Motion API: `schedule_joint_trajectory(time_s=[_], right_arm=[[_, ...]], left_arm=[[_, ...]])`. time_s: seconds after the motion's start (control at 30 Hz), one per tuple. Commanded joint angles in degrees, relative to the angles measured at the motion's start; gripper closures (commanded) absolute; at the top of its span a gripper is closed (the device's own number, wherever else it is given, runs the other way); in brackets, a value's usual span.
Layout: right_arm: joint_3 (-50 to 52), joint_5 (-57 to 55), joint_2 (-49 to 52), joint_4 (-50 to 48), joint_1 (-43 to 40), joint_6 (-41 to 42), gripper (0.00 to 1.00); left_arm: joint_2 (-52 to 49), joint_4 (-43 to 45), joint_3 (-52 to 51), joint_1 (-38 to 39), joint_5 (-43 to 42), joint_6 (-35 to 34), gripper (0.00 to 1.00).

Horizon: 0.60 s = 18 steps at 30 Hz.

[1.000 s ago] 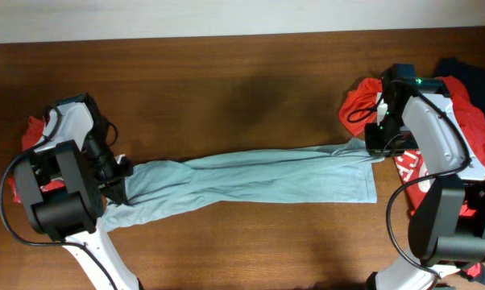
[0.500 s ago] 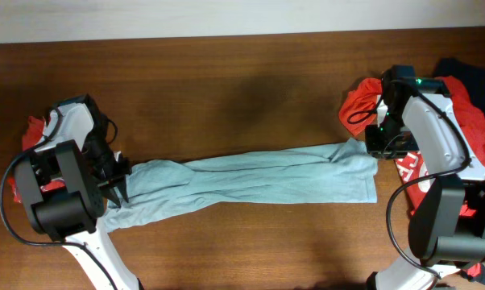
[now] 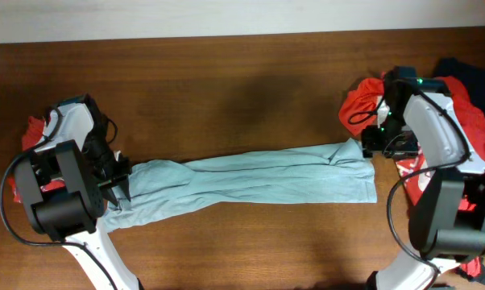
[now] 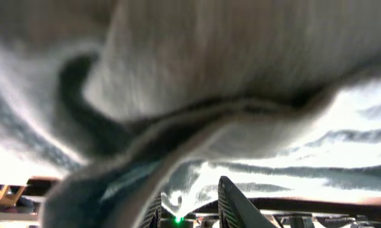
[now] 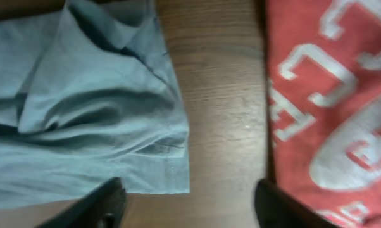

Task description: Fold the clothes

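Observation:
A long light-blue garment (image 3: 250,179) lies stretched left to right across the wooden table (image 3: 226,89). My left gripper (image 3: 120,184) sits at its left end. In the left wrist view blurred blue cloth (image 4: 228,82) fills the frame, and the left gripper (image 4: 190,188) has its jaws a little apart, with cloth just ahead of them. My right gripper (image 3: 370,147) hovers at the garment's right end. In the right wrist view the right gripper (image 5: 189,183) stands wide open over bare wood, beside the garment's hemmed corner (image 5: 168,171).
A red shirt with white print (image 3: 412,173) (image 5: 323,95) lies heaped at the right edge, with a dark navy garment (image 3: 468,72) behind it. More red cloth (image 3: 35,127) shows behind the left arm.
Both grippers have opened and let go of the blue garment. Its right end has slackened. The right gripper has stayed about where it was.

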State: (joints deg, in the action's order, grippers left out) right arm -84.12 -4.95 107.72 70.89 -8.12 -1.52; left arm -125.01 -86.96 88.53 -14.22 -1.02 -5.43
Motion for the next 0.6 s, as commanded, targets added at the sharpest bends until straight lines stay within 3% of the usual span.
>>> schedule_joint_trajectory(time_s=[0.0, 0.33, 0.57], right_arm=[[-0.1, 6.1, 1.9, 0.0, -2.7, -1.7, 0.26], [-0.1, 15.5, 2.2, -0.8, -8.9, -5.6, 0.2], [-0.1, 15.5, 2.2, -0.8, -8.9, -5.7, 0.16]], left_arm=[[1.8, 1.9, -0.3, 0.0, 0.3, -0.2, 0.68], [2.4, 8.4, -0.3, 0.0, -1.8, -0.1, 0.65], [9.7, 8.0, -0.3, 0.0, -4.1, 2.1, 0.65]])
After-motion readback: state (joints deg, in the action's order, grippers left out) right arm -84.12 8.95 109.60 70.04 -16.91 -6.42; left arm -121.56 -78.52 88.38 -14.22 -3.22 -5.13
